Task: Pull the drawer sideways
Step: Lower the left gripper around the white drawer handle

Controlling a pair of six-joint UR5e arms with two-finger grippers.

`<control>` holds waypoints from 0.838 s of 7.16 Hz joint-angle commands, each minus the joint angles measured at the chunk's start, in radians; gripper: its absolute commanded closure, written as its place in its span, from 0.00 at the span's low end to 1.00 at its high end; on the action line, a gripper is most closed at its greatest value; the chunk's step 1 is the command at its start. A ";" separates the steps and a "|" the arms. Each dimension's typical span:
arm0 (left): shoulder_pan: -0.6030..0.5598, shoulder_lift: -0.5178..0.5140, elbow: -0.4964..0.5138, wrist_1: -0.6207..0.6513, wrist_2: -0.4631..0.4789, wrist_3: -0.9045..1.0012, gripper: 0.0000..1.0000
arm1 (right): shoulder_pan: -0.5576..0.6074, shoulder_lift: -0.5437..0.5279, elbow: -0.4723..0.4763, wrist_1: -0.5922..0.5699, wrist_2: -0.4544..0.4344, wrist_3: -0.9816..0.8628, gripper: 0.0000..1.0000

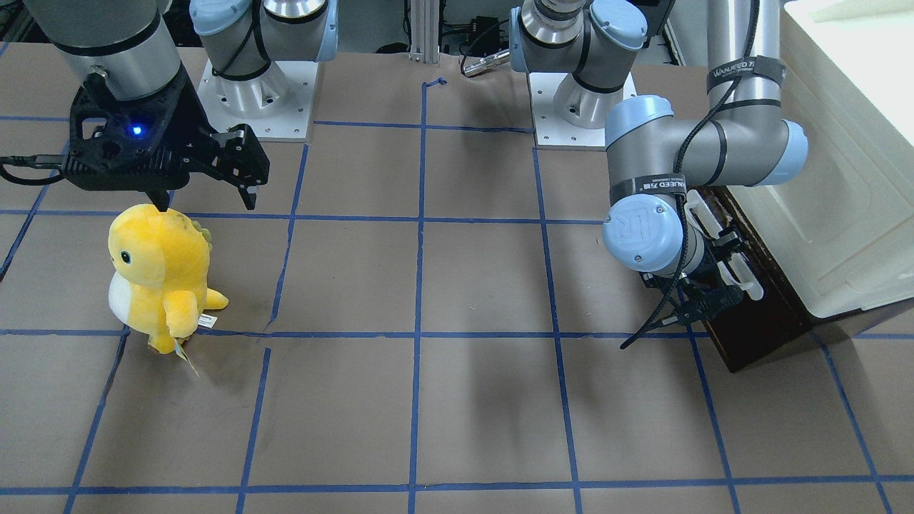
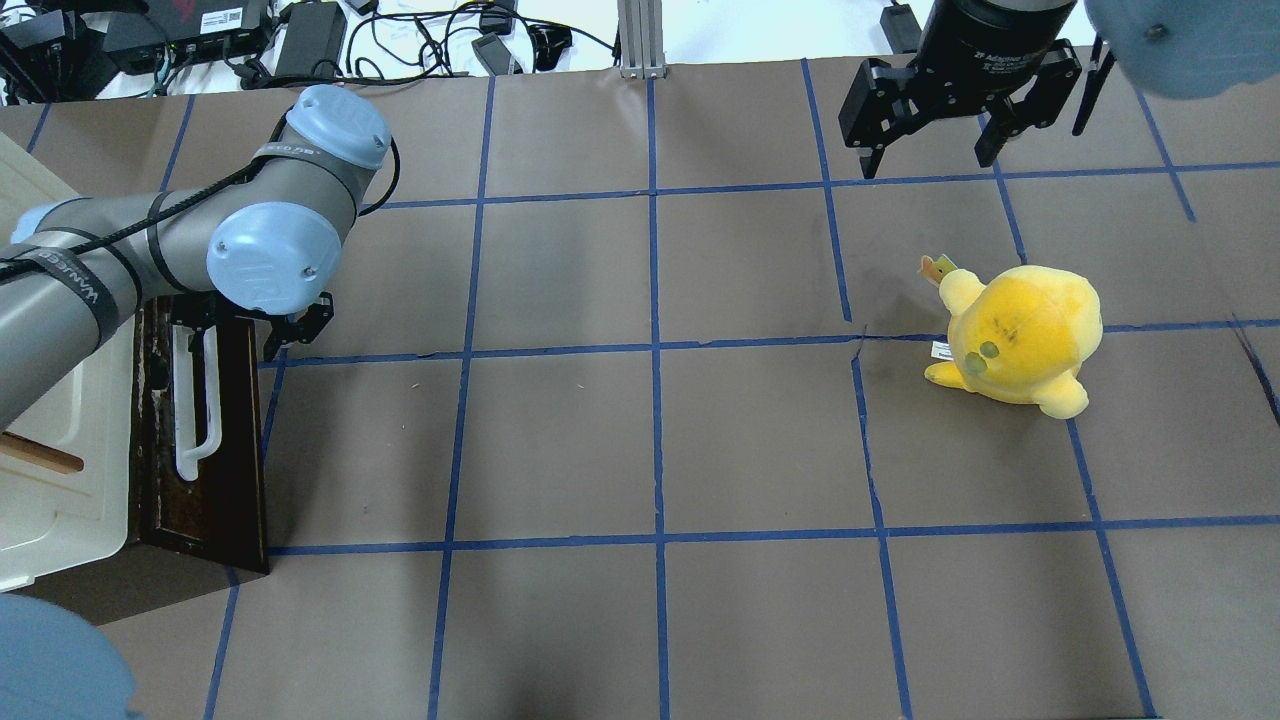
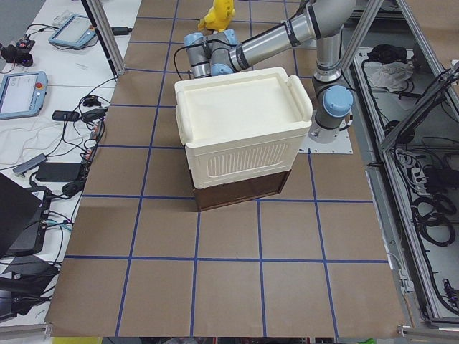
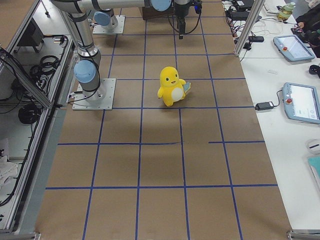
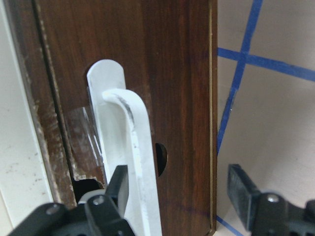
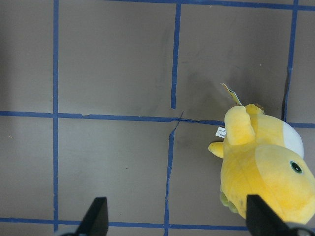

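The drawer's dark brown front stands at the table's left end, under a cream-white box. Its long white bar handle runs along the front. My left gripper is open at the handle's far end. In the left wrist view the handle passes between the two fingers, close to the left fingertip, with the drawer front behind it. From the front, the left gripper is against the drawer front. My right gripper is open and empty, hovering far from the drawer.
A cream-white box sits on top of the drawer unit. A yellow plush toy stands on the brown taped table, just below the right gripper. Cables and adapters lie past the far edge.
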 commanded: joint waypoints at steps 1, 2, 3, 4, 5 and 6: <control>0.011 -0.014 0.006 0.003 -0.003 -0.021 0.25 | 0.000 0.000 0.000 0.000 -0.001 0.000 0.00; 0.009 -0.014 0.008 0.001 -0.008 -0.027 0.25 | 0.000 0.000 0.000 0.000 -0.001 0.000 0.00; 0.009 -0.014 0.008 0.001 -0.009 -0.028 0.25 | 0.000 0.000 0.000 0.000 0.001 0.000 0.00; 0.009 -0.011 0.008 0.001 -0.012 -0.028 0.25 | 0.000 0.000 0.000 0.000 0.001 0.000 0.00; 0.009 -0.009 0.008 0.000 -0.017 -0.028 0.28 | 0.000 0.000 0.000 0.000 0.001 0.000 0.00; 0.011 -0.005 0.006 -0.003 -0.017 -0.028 0.33 | 0.000 0.000 0.000 0.000 -0.001 -0.001 0.00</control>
